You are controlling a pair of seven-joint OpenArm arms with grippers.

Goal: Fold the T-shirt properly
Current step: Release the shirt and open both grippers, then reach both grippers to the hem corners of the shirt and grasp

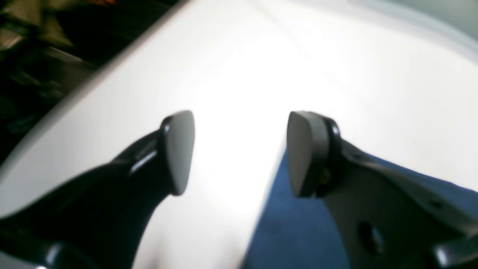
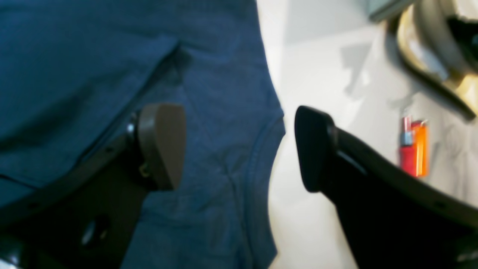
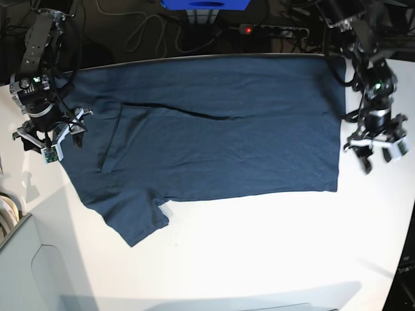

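Note:
The navy T-shirt point(image 3: 220, 129) lies spread sideways on the white table point(image 3: 259, 246), hem to the right, one sleeve point(image 3: 136, 220) sticking out at the lower left. My right gripper point(image 3: 45, 139) is open at the shirt's left edge. In the right wrist view it point(image 2: 239, 145) straddles a stitched edge of the shirt point(image 2: 74, 56), one finger over cloth and one over the table. My left gripper point(image 3: 379, 155) is open just off the hem. In the left wrist view it point(image 1: 239, 149) hovers over bare table beside the shirt's edge point(image 1: 291, 231).
A red and orange lighter point(image 2: 412, 149) lies on the table near my right gripper. A grey bin point(image 3: 19, 259) stands at the lower left. Cables and a power strip point(image 3: 272, 29) lie beyond the table's far edge. The table's edge point(image 1: 93, 78) runs close to my left gripper.

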